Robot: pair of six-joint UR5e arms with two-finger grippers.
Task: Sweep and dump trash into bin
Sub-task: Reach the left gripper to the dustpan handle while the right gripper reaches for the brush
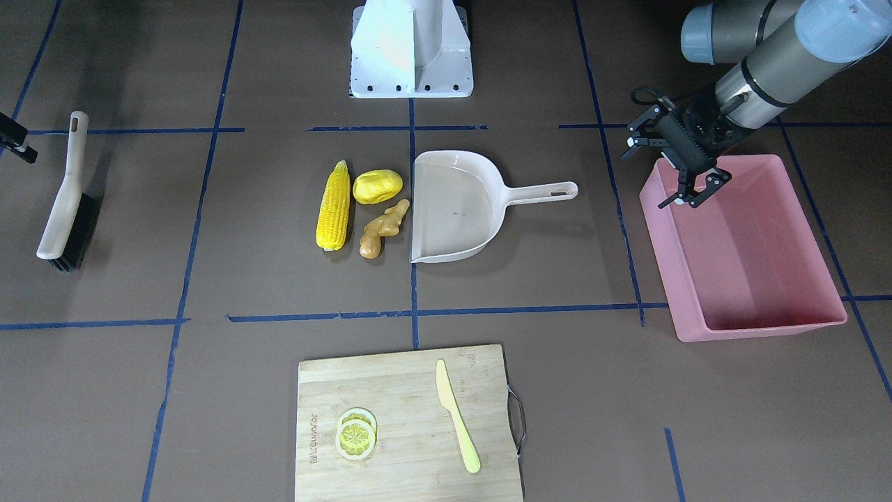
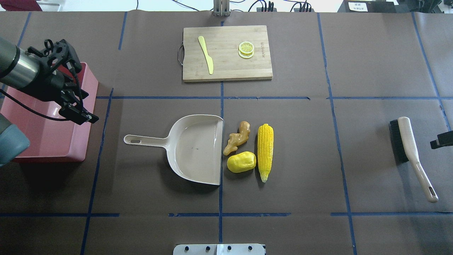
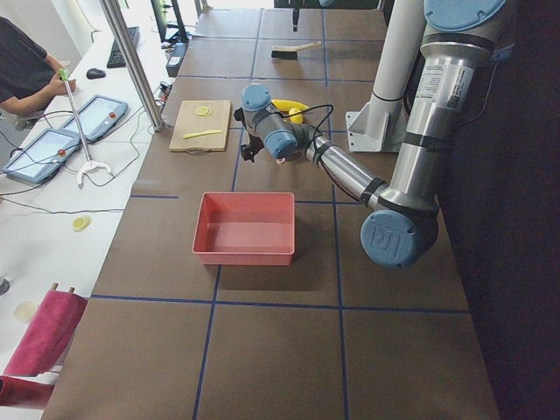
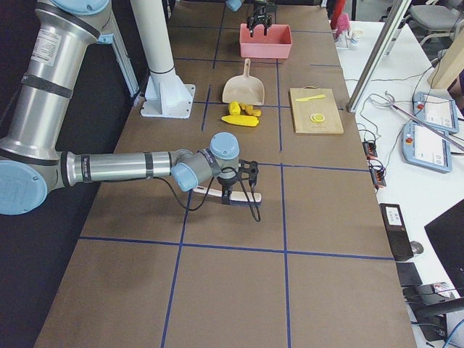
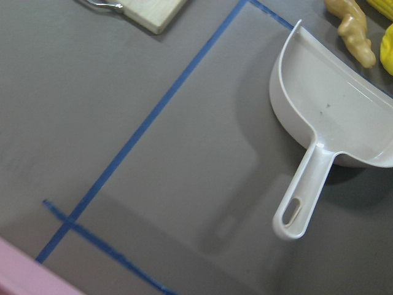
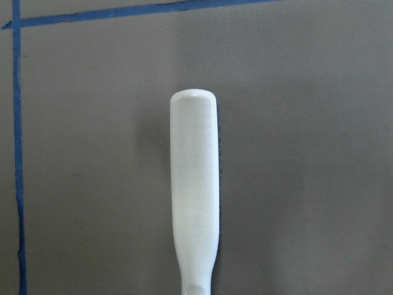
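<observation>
Heads up: you only got a sliver of the right gripper (image 2: 440, 140) at the frame edge beside the beige hand brush (image 2: 407, 148), but the right view showed its jaws wide open. The left gripper (image 1: 655, 171) hung spread wide over a corner of the large pink rectangular plastic bin (image 1: 752, 279). The yellow corn cob (image 2: 265, 150), rounded yellow potato lump (image 2: 241, 162) and knobbly tan ginger root (image 2: 236, 138) lay at the mouth of the beige plastic dustpan (image 2: 194, 148), on the brown blue-taped table (image 2: 318, 177).

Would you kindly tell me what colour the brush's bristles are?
The bristles are black, clearest in the overhead exterior view.
</observation>
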